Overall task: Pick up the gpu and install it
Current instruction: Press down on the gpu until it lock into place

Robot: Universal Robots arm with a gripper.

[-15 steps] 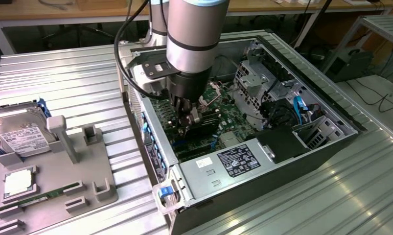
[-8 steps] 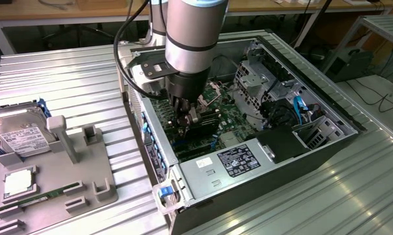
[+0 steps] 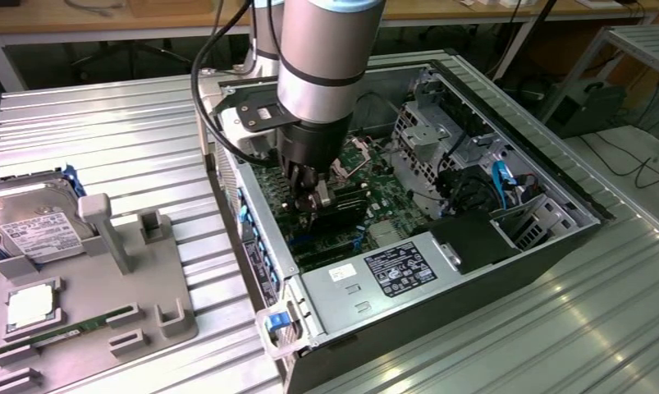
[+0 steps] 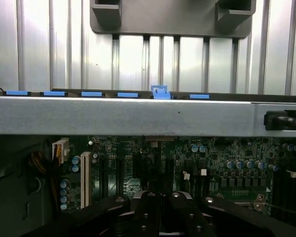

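So in the exterior view we've got one arm (image 3: 320,74) reaching down into one open computer case (image 3: 548,176) lying on its side on the ribbed metal bench (image 3: 121,139). The tool (image 3: 313,194) is down inside the case, right over the green motherboard (image 3: 390,201). Just below its tips sits a dark flat card, the gpu (image 3: 340,215), standing on edge across the board, and the tool looks like it's touching the card's top edge. The fingers aren't clamped on it, but we honestly can't tell if they're resting there. One power supply with a label (image 3: 400,267) sits at the near end of the case, and a blue cable (image 3: 502,176) runs through the drive-bay side.

Off to the exterior view's left there's one gray holder tray (image 3: 126,308) on the bench. We count one silver hard drive with a white label (image 3: 34,230), one square chip (image 3: 30,305) and one narrow green memory stick (image 3: 61,335) in it.

In the wrist view we're looking past the tool (image 4: 160,217), whose dark body shows at the edge of the frame, onto the motherboard (image 4: 212,158). The case wall (image 4: 138,116) crosses the picture as a gray bar. We count six blue tabs (image 4: 127,95) along it, one of them sticking up higher. Beyond that is the ribbed bench (image 4: 39,44) and the tray's edge (image 4: 170,19). One white slot (image 4: 85,178) stands out on the board. We can't make out the gpu here.
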